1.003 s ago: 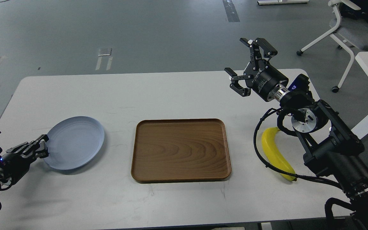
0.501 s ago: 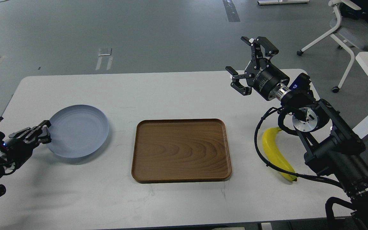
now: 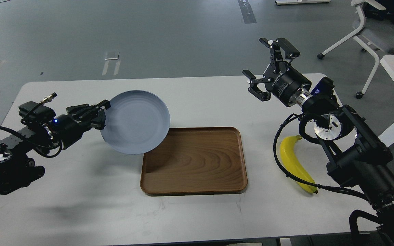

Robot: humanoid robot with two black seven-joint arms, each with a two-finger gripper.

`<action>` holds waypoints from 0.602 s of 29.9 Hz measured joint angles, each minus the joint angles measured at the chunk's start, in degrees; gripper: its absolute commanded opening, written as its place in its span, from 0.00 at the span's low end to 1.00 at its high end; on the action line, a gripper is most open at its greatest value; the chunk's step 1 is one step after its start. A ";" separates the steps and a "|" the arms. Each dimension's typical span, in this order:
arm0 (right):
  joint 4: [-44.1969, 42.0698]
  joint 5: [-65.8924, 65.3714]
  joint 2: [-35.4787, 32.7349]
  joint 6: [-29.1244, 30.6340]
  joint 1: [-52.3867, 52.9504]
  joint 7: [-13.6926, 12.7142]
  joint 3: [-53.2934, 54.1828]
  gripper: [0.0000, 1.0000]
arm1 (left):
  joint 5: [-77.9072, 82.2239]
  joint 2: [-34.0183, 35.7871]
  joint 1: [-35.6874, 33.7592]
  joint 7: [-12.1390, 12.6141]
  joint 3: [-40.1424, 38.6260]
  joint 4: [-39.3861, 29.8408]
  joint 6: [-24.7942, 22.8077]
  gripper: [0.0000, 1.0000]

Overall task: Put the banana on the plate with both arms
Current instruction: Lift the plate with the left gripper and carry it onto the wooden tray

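Head view. Left gripper (image 3: 103, 114) is clamped on the left rim of the plate (image 3: 135, 121); fingers closed over the edge. The plate is off the table, tilted so its face turns toward the camera, and its right-hand lower edge overlaps the far-left corner of the wooden tray (image 3: 193, 160). A shadow falls on the tray's left part and on the table (image 3: 80, 205) under the plate.

Left arm comes in from the left edge, low over the table, with a small blue light lit on the wrist section.

Right gripper (image 3: 267, 66) is raised over the far-right part of the table, its two fingers spread wide apart with nothing between them. It points up and to the left, away from the banana.

The banana (image 3: 294, 164) lies flat on the table, right of the tray and well apart from the plate. Its greenish stem end points far, toward the right arm's silver joint ring; its dark end points near-right. A black cable from the right arm curves along the banana's left side and crosses near its dark tip; contact cannot be told.

The tray sits flat at table centre, bare wood showing. A white-framed chair (image 3: 371, 30) stands on the grey floor beyond the far-right corner.
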 measured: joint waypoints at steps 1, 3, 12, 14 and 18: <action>0.00 0.00 0.00 0.00 0.00 0.00 0.00 1.00 | 0.15 -0.50 -0.42 0.00 0.41 -0.86 -0.19 0.00; 0.00 0.00 0.00 0.00 0.01 0.00 0.00 1.00 | 0.27 -1.87 -0.93 0.01 0.75 -1.70 -1.26 0.00; -0.01 0.00 -0.16 0.00 0.01 0.00 0.01 1.00 | 0.32 -11.64 -4.08 0.00 0.87 -2.08 -5.08 0.00; -0.03 0.00 -0.31 0.00 -0.01 0.00 0.05 1.00 | 0.21 -13.71 -4.31 0.01 0.92 -1.57 -5.54 0.00; -0.03 0.00 -0.56 0.05 0.07 0.00 0.06 1.00 | 0.08 -18.20 -4.16 -0.01 1.20 1.46 -6.12 0.00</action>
